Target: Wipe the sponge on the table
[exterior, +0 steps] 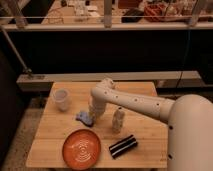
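Note:
A small blue sponge (83, 118) lies on the wooden table (55, 132), left of centre. My white arm reaches in from the right and bends down over it. The gripper (91, 118) hangs at the end of the arm, right beside and touching the sponge's right side. Part of the sponge is hidden behind the gripper.
A clear plastic cup (61, 99) stands at the back left. An orange plate (81, 148) lies at the front. A black-and-white striped object (123, 145) lies at the front right. A small whitish bottle (118, 120) stands right of the gripper. A dark railing runs behind the table.

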`<state>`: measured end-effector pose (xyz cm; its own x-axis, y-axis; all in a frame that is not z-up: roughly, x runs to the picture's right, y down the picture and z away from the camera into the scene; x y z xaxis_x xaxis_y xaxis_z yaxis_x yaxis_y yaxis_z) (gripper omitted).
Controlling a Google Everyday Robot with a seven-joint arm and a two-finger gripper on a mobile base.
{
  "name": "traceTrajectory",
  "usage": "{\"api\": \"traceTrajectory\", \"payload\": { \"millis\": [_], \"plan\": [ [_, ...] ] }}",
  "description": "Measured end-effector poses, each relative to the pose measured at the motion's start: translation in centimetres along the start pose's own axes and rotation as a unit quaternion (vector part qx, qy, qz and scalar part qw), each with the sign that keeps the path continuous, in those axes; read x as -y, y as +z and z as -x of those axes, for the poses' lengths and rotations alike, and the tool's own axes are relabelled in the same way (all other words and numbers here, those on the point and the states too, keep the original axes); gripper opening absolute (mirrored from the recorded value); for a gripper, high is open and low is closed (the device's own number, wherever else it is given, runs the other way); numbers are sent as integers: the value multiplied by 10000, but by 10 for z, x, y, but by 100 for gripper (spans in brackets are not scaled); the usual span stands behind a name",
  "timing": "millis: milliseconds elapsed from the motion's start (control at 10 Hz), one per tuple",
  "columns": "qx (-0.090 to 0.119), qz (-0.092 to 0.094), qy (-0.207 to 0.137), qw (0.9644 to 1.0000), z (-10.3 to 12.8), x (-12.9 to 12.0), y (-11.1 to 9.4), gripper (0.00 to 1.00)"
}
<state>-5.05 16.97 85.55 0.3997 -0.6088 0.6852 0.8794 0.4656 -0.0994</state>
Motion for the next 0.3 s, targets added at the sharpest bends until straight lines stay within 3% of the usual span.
{"api": "traceTrajectory", "payload": {
  "millis": [300],
  "plan": [
    [-4,-16,39,10000,-4,-11,-3,3]
  ]
}}
